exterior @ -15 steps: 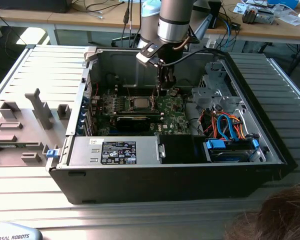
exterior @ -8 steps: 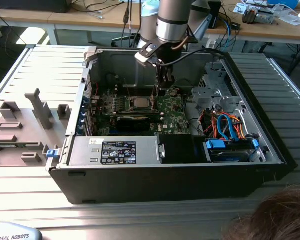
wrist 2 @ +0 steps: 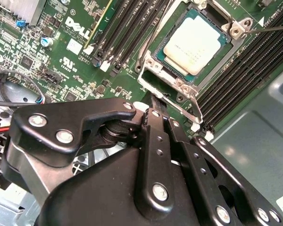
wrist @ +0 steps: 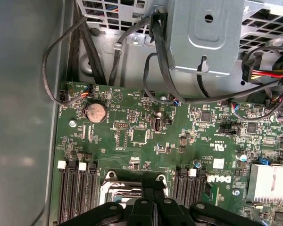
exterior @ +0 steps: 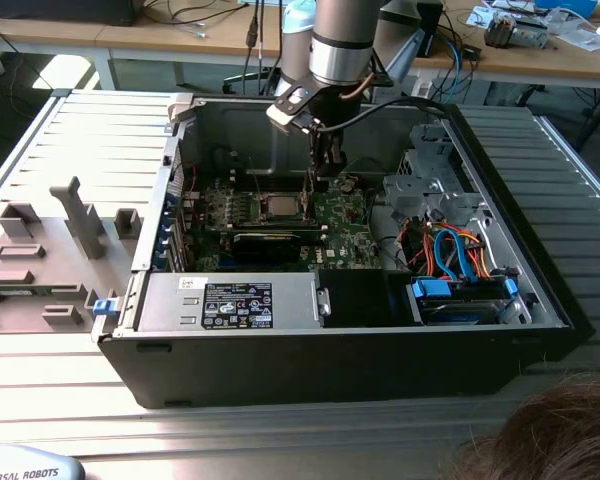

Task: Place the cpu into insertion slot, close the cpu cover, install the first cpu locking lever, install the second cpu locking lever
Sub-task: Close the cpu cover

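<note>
Nearest, in the second wrist view, we see the gripper (wrist 2: 153,104) with jaws pressed together, nothing visible between them, tips just beside the near edge of the cpu cover (wrist 2: 175,84). Straight beyond, the cpu (wrist 2: 195,40) lies flat in the insertion slot (wrist 2: 156,60), framed by that cover.

The gripper (wrist: 153,184), fingers together, hangs over the insertion slot (wrist: 114,187) on the green motherboard (wrist: 132,136).

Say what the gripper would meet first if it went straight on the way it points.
Most likely the metal frame around the chip, right under the gripper, though depth is hard to judge.
</note>
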### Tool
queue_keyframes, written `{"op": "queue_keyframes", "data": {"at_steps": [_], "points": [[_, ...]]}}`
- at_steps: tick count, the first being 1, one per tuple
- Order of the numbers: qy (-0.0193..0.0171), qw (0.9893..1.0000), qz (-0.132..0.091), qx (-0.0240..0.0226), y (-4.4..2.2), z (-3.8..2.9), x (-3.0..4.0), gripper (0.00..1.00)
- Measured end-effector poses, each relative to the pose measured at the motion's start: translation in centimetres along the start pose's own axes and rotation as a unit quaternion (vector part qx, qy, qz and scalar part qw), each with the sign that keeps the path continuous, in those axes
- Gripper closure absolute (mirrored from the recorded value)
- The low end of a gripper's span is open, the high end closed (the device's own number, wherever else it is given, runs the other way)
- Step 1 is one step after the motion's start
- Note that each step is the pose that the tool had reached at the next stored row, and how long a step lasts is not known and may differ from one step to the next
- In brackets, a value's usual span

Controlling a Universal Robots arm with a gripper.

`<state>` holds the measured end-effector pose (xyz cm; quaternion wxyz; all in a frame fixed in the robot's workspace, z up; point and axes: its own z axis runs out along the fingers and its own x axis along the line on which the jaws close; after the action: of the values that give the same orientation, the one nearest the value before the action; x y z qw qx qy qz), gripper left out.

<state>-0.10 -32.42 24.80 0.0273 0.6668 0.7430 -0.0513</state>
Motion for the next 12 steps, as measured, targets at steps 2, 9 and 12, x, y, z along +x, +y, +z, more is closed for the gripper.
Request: {"op": "queue_keyframes", "data": {"at_steps": [2,9,12], "points": [[-0.0001,1.0000,0.000,0.0000,-0.10,0.01,0.01,0.89],[-0.0008,1.0000,0.000,0.0001,-0.53,0.03,0.06,0.89],[-0.0009,1.0000,0.000,0.0001,-0.63,0.03,0.07,0.89]]}}
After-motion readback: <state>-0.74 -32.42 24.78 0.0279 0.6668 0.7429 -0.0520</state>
